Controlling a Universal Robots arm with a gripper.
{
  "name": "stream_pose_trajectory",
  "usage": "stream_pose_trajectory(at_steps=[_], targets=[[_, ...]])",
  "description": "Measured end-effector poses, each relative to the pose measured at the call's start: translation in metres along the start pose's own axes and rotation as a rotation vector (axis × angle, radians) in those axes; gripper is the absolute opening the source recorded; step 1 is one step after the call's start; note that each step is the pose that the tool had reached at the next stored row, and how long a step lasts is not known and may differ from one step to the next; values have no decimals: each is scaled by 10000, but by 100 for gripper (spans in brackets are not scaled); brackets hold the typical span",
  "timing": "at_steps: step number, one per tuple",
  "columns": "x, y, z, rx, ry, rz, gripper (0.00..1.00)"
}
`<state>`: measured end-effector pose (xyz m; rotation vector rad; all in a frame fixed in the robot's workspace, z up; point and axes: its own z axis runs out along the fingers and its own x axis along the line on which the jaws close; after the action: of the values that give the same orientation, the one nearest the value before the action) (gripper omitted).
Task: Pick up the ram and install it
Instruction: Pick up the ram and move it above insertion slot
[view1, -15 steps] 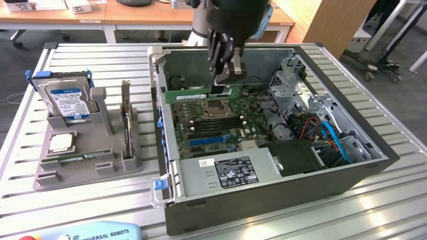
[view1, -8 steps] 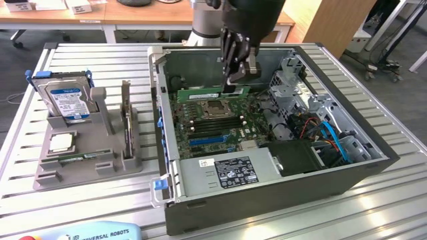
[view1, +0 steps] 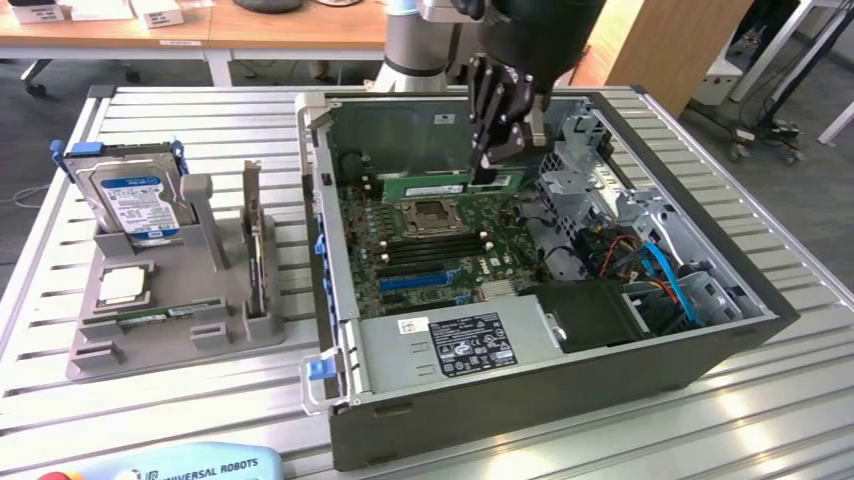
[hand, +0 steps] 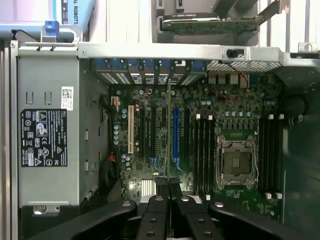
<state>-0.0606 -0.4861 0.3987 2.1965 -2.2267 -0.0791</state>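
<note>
Ram (view1: 424, 187), pinched in end effector (view1: 489, 172), just above motherboard (view1: 407, 255)

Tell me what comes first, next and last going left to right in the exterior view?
Blue-labelled hard drive → blue latch → green ram pinched in the fingers → blue cables.

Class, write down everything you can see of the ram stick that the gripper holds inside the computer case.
The ram is a long, narrow green circuit board with a pale label on its face. It stands on its long edge, running across the exterior view. The gripper, shut on it, pinches its end towards the exterior view's right. It hangs over the motherboard, just beyond the processor socket. It does not touch a slot.
</note>
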Motion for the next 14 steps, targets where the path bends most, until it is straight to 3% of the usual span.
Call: stream_pose_trajectory(at_steps=[8,14], targets=[[-3,-247,-11,1,0,2,12],[-7,-260,-11,1,-1,1,12]])
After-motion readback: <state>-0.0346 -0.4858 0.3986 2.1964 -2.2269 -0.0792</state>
